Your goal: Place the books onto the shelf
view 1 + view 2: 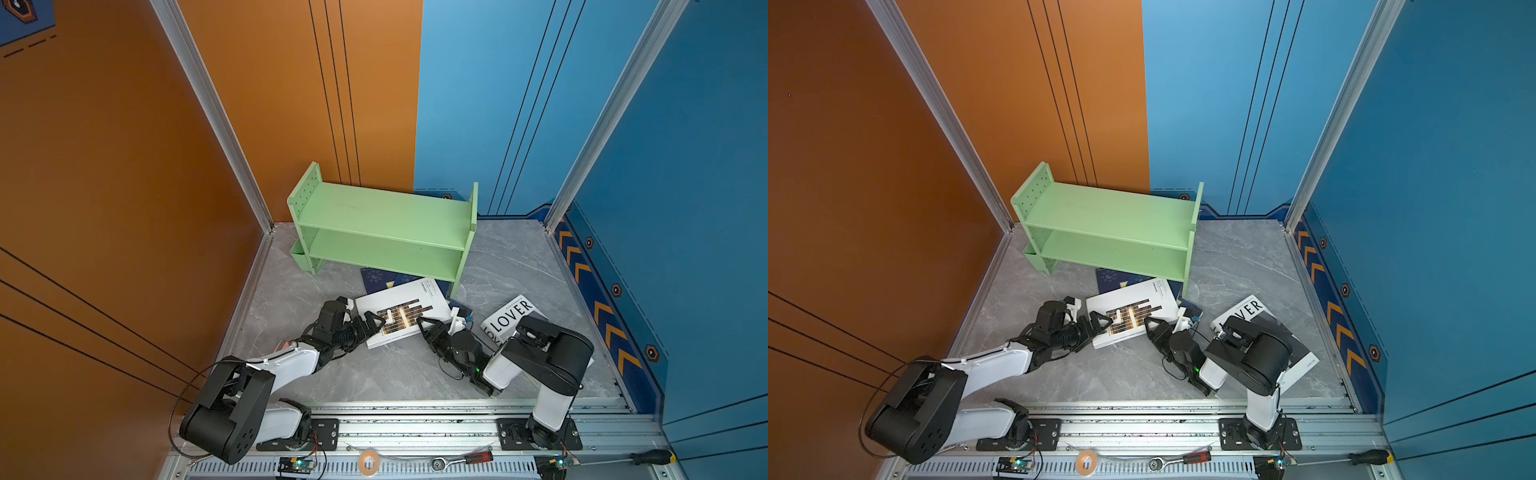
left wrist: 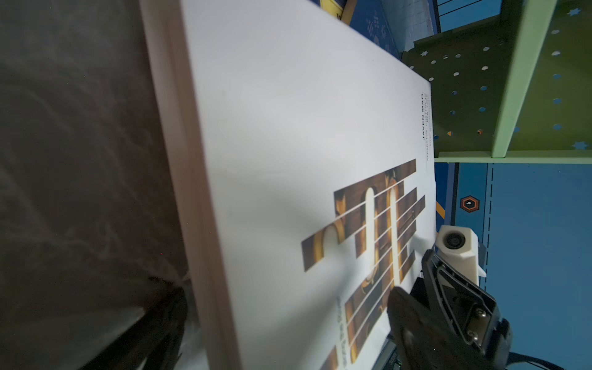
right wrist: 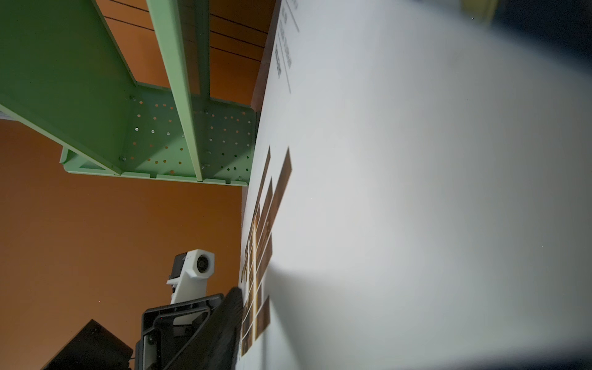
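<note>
The light green shelf [image 1: 386, 216] stands at the back with both tiers bare. Just in front of it a white book with a black-gold block pattern [image 1: 409, 297] lies across navy books [image 1: 376, 279]. My left gripper [image 1: 376, 324] is open and straddles that book's left edge, one finger over the cover and one below. On the book's right edge is my right gripper [image 1: 422, 322]. In the right wrist view one of its fingers [image 3: 224, 326] lies against the cover and the other is hidden under the book. The white "LOVER" book [image 1: 513, 313] lies partly under the right arm.
An orange wall on the left and a blue wall [image 1: 685, 208] on the right close in the grey marble table [image 1: 374, 374]. On the front rail lie a tape roll [image 1: 368, 459], a ratchet [image 1: 440, 462] and a long screwdriver [image 1: 648, 457].
</note>
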Controlling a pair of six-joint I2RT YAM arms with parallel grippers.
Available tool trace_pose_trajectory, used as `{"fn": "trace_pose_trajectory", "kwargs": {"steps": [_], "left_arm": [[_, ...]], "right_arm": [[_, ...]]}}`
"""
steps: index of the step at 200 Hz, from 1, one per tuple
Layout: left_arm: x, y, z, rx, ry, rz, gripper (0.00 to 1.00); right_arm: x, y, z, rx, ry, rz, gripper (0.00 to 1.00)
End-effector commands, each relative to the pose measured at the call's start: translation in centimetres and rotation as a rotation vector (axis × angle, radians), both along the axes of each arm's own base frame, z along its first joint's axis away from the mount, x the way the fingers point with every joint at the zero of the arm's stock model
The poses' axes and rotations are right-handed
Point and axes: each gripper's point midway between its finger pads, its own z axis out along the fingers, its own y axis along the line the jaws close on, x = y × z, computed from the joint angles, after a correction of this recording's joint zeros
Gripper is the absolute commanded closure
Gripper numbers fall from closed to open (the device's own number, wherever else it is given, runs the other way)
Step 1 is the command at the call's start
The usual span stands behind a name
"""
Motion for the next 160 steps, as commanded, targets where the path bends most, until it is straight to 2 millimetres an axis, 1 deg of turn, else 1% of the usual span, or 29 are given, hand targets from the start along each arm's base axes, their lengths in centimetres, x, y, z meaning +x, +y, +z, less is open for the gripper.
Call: {"fn": "trace_pose_trajectory", "kwargs": {"steps": [1,23,42,61,67,75,86,87,101,104,118,131,143,160], "left_arm": [[-0.9,0.0,0.2,-0.009,0.023,-0.012,0.02],[-0.8,0.6,1.4,-0.007,0.006,-0.004,0.02],[-0.8,1.5,2.9,-0.002,-0.013,0.013,0.02],[-0.8,2.9,4.9,-0.009,-0.041,0.047,0.02],[-0.8,3.4,5.7,-0.017,-0.057,0.06,0.02],[-0.8,4.1,6.7,-0.026,-0.071,0.079,0.02],[-0.9,5.1,8.0,-0.035,-0.093,0.101,0.02],[-0.8,5.2,8.2,-0.036,-0.098,0.103,0.02],[-0.8,6.3,10.1,-0.048,-0.138,0.126,0.02],[-1.2,6.5,9.9,-0.044,-0.12,0.131,0.02],[-1.2,7.2,11.2,-0.056,-0.148,0.148,0.02],[-1.1,7.3,11.9,-0.071,-0.163,0.155,0.02],[-1.1,7.2,11.9,-0.086,-0.16,0.153,0.02],[-1.2,6.9,11.5,-0.115,-0.14,0.147,0.02]], "right_arm": [[0.4,0.4,2.1,0.012,-0.03,-0.013,0.6],[0.4,0.4,2.7,-0.031,-0.019,-0.005,0.63],[0.3,0.2,4.2,-0.051,-0.019,-0.009,0.65],[0.0,-0.1,6.0,-0.107,-0.013,0.012,0.67],[-0.1,-0.4,6.2,-0.149,0.005,0.018,0.68],[-0.3,-0.8,6.8,-0.197,0.018,0.036,0.68],[-0.7,-1.4,8.1,-0.242,0.018,0.058,0.68],[-0.8,-1.4,8.5,-0.245,0.015,0.062,0.68],[-1.3,-2.3,9.5,-0.273,0.04,0.088,0.69],[-1.3,-2.7,9.6,-0.281,0.05,0.09,0.69],[-1.6,-3.6,9.6,-0.295,0.092,0.11,0.69],[-1.9,-4.2,9.6,-0.29,0.1,0.106,0.69],[-2.1,-4.3,9.7,-0.278,0.095,0.1,0.69],[-1.9,-4.7,10.6,-0.282,0.06,0.084,0.69]]}}
